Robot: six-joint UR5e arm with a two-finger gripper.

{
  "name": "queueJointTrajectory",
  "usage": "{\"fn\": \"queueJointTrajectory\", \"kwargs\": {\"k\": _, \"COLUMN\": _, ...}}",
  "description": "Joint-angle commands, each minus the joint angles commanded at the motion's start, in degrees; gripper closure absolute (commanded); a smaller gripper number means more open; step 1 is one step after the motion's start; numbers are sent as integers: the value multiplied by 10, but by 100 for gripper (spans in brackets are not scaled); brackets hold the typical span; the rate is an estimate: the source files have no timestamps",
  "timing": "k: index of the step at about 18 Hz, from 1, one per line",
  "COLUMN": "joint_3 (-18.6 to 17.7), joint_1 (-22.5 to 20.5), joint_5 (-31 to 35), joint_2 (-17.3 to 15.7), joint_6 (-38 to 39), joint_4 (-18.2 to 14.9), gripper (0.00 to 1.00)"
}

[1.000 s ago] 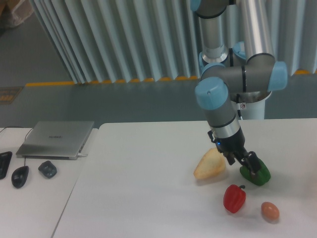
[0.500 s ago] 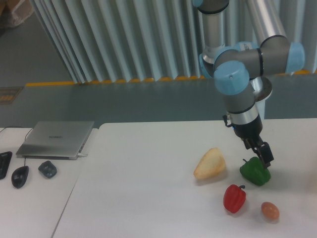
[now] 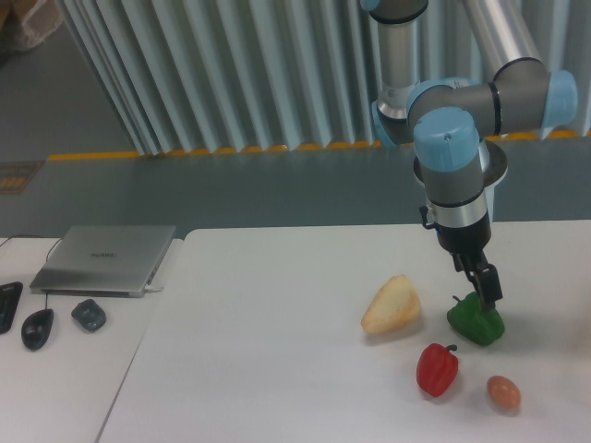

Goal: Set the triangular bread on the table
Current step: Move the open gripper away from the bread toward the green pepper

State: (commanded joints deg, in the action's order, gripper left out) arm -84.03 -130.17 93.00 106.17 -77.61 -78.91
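Black and small against the white top, my gripper (image 3: pixel 488 288) is hanging well above the green pepper (image 3: pixel 476 322), and I am reading nothing between its fingers; they are showing as one dark lump from this camera, so I cannot tell whether the jaws are standing apart or together. Whatever their gap, they are carrying no load.

I am seeing the bread (image 3: pixel 392 305) lying on its side on the table (image 3: pixel 268 341), clear of the gripper and to the picture-left of it, its ends pointing to the picture's upper right and lower left. It is sitting flat and looking steady.

Nearest the gripper is the green pepper, almost under the fingertips; I am taking that as the one risk if I lower a long way. Below it the red pepper (image 3: pixel 438 369) is standing near the front edge, with the brownish egg (image 3: pixel 503 393) just beside. Far off on the adjoining desk the laptop (image 3: pixel 103 259) and mouse (image 3: pixel 37 328) are lying well out of reach.
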Motion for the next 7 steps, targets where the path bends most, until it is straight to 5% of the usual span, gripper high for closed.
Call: {"fn": "queueJointTrajectory", "kwargs": {"k": 7, "joint_3": 4, "joint_1": 10, "joint_5": -15, "joint_2": -8, "joint_6": 0, "joint_4": -50, "gripper": 0}}
